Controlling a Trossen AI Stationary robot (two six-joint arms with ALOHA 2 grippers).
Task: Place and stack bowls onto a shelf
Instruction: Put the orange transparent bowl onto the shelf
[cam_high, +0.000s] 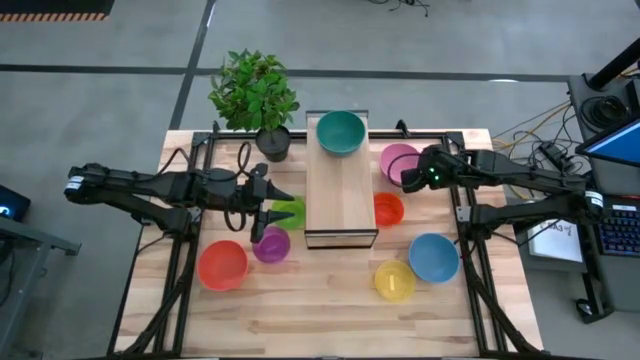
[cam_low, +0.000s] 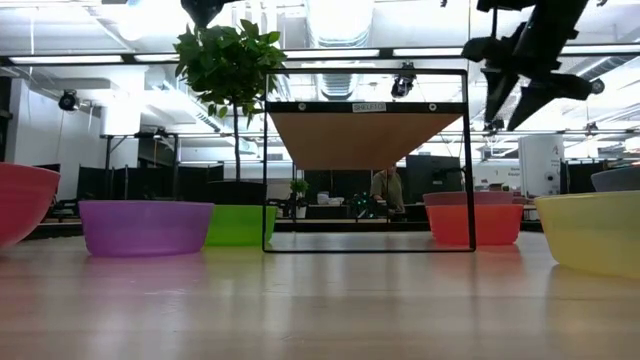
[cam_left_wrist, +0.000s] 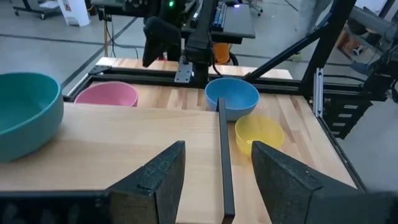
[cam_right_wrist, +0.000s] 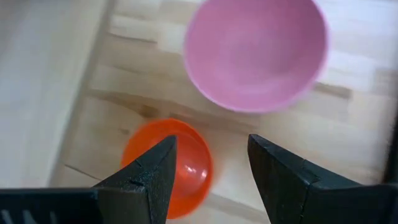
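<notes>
The shelf (cam_high: 340, 195) is a light-wood board on a dark frame at the table's middle. A teal bowl (cam_high: 341, 132) sits on its far end. On the table, the green (cam_high: 291, 213), purple (cam_high: 271, 245) and red (cam_high: 222, 265) bowls stand left of the shelf. The pink (cam_high: 397, 158), orange (cam_high: 388, 210), blue (cam_high: 433, 257) and yellow (cam_high: 394, 281) bowls stand right of it. My left gripper (cam_high: 273, 210) is open and empty, in the air over the green bowl beside the shelf's left edge. My right gripper (cam_high: 410, 176) is open and empty above the pink (cam_right_wrist: 255, 53) and orange (cam_right_wrist: 168, 165) bowls.
A potted plant (cam_high: 255, 95) in a dark pot stands at the far edge, left of the shelf. Black frame rails (cam_high: 185, 250) run along the table's left, right and far sides. The shelf top (cam_left_wrist: 124, 137) is bare wood near the teal bowl (cam_left_wrist: 25, 112).
</notes>
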